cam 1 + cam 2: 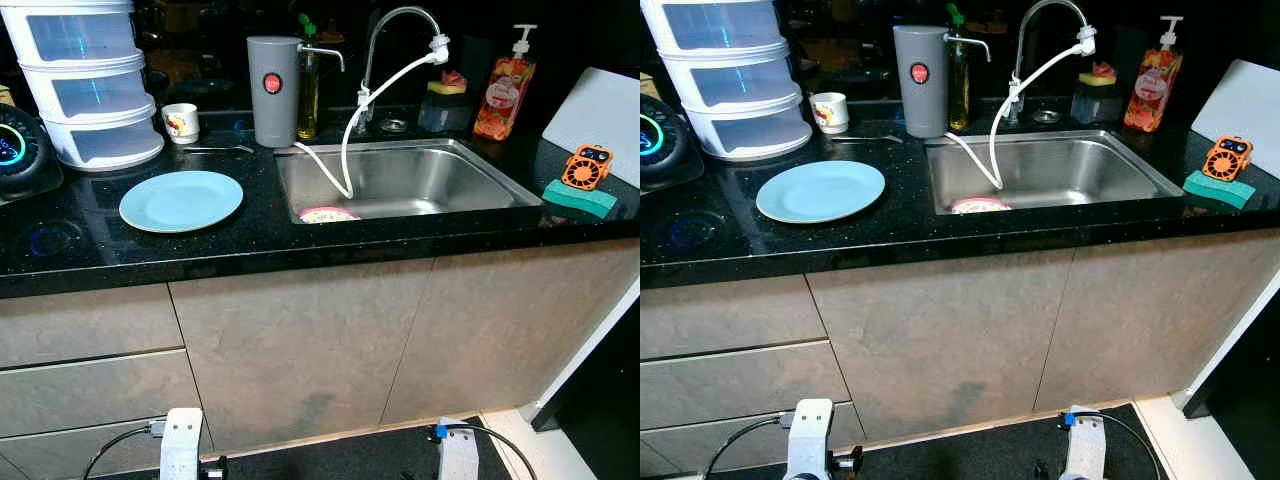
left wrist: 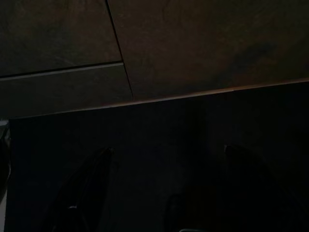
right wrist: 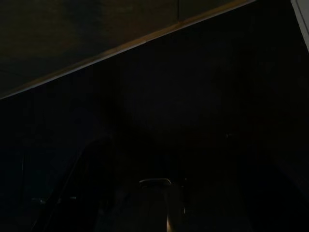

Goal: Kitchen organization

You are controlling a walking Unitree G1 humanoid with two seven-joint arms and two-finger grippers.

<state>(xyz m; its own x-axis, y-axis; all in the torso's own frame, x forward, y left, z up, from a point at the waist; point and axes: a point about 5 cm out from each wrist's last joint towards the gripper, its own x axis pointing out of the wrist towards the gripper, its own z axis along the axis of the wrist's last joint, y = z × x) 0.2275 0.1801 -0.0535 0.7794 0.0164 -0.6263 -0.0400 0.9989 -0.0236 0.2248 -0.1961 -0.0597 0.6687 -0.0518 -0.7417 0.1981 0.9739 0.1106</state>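
A light blue plate lies flat on the black countertop, left of the steel sink. A pink-rimmed dish rests in the sink's near left corner, under a white hose that hangs from the faucet. A small printed cup stands behind the plate. Both arms hang low in front of the cabinets, the left arm and the right arm far below the counter. In the dark wrist views my left gripper and right gripper are open over the dark floor, holding nothing.
Stacked clear food containers stand at the back left beside a round lit appliance. A grey filter jug, an oil bottle and a soap dispenser line the back. A green sponge, orange gadget and white board sit on the right.
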